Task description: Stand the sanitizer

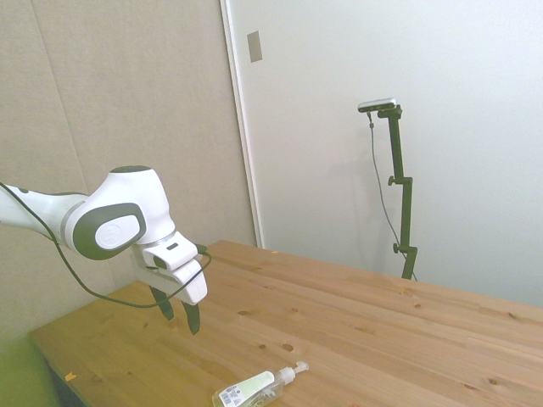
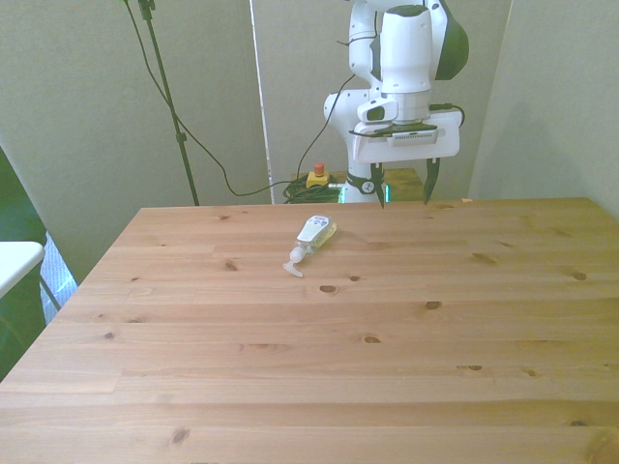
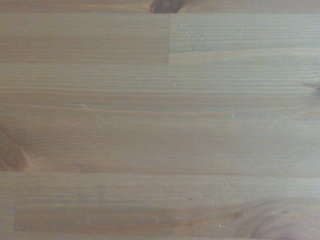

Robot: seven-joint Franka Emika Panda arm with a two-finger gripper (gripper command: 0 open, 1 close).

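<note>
The sanitizer [image 1: 257, 387] [image 2: 311, 237], a small clear bottle with yellowish liquid, a white pump top and a white-green label, lies on its side on the wooden table [image 2: 309, 329]. In the front view its pump points toward the camera. My gripper [image 1: 179, 313] [image 2: 403, 183] hangs open above the table's far edge, off to the front view's right of the bottle, with nothing between its fingers. The wrist view shows only bare wood [image 3: 160, 120]; the bottle is outside it.
A red and yellow button box [image 2: 316, 178] sits by my base behind the table, among cables. A white surface [image 2: 14, 261] juts in at the front view's left edge. Walls stand close behind the table.
</note>
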